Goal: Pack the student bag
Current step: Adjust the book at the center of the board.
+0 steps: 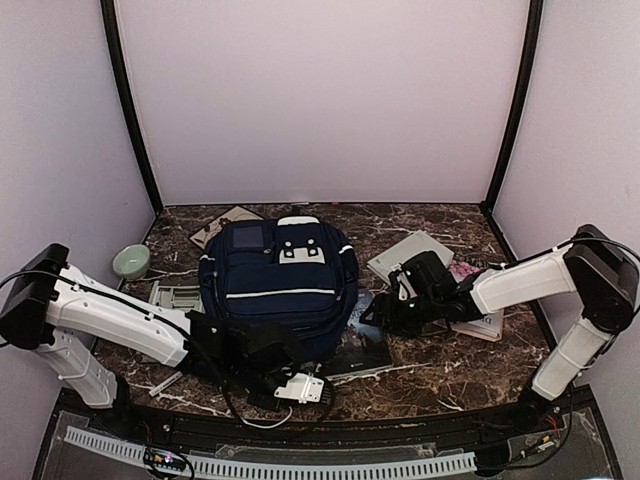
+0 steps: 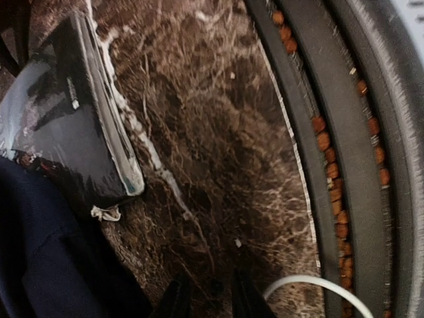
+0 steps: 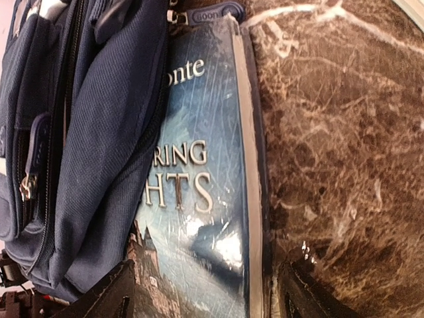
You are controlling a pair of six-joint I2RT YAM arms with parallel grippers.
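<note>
The student bag (image 1: 275, 285), navy with white stripes, lies flat mid-table. It also shows in the right wrist view (image 3: 79, 132) and the left wrist view (image 2: 40, 258). A blue-covered book (image 3: 199, 218) with a castle picture lies at the bag's right front, partly under it, and shows in the top view (image 1: 362, 345) and the left wrist view (image 2: 66, 132). My right gripper (image 3: 205, 291) is open wide, with one finger over the cover and the other beside the page edge on the table. My left gripper (image 2: 209, 298) hovers over bare marble by the bag's front, jaws slightly apart and empty.
A white cable (image 2: 311, 285) lies near the front rail (image 2: 351, 132). A green bowl (image 1: 131, 261) and a grey tray (image 1: 175, 296) sit at the left. A booklet (image 1: 225, 225), a grey notebook (image 1: 410, 255) and a white book (image 1: 485, 325) lie at the back and right.
</note>
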